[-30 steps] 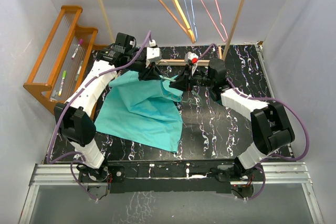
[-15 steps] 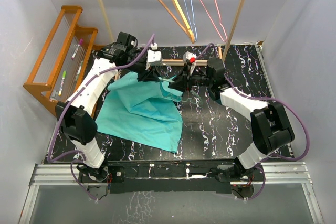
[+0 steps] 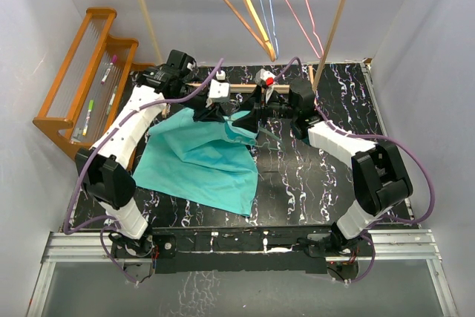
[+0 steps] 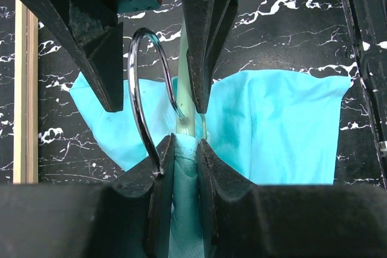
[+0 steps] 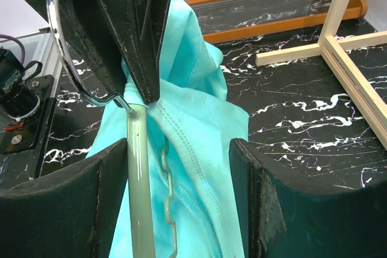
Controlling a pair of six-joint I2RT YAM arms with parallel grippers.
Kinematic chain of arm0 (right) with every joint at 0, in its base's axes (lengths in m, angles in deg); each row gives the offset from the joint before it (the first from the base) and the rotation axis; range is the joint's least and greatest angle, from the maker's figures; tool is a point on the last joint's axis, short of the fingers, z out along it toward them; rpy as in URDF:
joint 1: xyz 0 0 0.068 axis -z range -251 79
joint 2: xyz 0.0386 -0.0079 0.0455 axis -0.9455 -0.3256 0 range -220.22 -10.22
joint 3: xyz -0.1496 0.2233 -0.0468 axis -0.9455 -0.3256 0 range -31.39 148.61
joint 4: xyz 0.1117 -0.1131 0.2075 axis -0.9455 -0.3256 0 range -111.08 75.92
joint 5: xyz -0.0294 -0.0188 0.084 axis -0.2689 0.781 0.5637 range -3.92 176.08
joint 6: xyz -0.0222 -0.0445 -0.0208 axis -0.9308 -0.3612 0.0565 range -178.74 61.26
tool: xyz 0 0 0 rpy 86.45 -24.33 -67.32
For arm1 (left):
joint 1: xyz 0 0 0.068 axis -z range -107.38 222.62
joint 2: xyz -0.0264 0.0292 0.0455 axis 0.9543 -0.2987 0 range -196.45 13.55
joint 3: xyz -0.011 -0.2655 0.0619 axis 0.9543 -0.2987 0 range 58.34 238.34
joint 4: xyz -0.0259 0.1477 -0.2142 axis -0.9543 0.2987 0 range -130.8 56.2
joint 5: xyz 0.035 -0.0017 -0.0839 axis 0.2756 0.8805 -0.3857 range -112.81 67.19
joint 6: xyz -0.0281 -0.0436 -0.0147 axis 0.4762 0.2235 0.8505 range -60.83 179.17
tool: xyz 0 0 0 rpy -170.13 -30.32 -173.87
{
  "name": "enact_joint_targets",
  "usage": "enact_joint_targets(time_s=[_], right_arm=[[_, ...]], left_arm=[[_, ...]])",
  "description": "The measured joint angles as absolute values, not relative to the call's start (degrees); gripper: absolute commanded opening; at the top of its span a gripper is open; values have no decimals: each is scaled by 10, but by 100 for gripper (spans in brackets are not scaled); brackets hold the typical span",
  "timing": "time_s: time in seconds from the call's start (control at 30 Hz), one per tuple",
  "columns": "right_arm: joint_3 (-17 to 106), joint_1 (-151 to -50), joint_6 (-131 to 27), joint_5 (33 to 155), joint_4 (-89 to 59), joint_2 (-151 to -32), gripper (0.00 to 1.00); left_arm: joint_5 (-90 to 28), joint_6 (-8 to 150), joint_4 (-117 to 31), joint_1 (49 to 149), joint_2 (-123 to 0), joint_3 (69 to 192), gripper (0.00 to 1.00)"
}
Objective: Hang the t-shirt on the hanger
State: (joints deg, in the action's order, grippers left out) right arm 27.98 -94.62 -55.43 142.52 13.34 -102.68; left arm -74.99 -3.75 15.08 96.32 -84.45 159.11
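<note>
The teal t-shirt (image 3: pixel 200 161) lies spread on the black table, its collar end lifted between the two arms. My left gripper (image 3: pixel 210 113) (image 4: pixel 181 146) is shut on the bunched collar cloth, right below the neck of the pale mint hanger (image 4: pixel 184 119) and its chrome hook (image 4: pixel 138 83). My right gripper (image 3: pixel 251 114) (image 5: pixel 178 149) stands open astride the hanger's arm (image 5: pixel 138 173) and the shirt's stitched hem (image 5: pixel 193 125); its pads (image 5: pixel 248 197) touch neither. Much of the hanger is outside the shirt.
An orange wooden rack (image 3: pixel 82 72) stands at the left. An orange wooden hanger (image 3: pixel 241 5) and blue and pink wire hangers (image 3: pixel 286 5) hang from above at the back. A pale wooden frame (image 5: pixel 338 46) and its post (image 3: pixel 334 20) stand behind the grippers.
My right gripper has opened and let go of the cloth and hanger. Both grippers have shifted slightly; the left keeps its grip.
</note>
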Motion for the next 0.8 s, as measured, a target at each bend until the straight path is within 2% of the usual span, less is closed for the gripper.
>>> enact_joint_targets(time_s=[0.43,0.6,0.67,0.8], right_arm=[[268,-916,-510,1399,165,-976,68],[269,-901,-491,1374,171,-958,61],[269,-895,-485,1356,152,-958,57],[270,-881,-481,1324,109,-972,53]], left_arm=[[-739,-55,154,911,-839,1579,0],[-737,-58,154,886,-839,1574,0],[-738,-58,154,880,-839,1573,0],[-739,-65,161,879,-837,1573,0]])
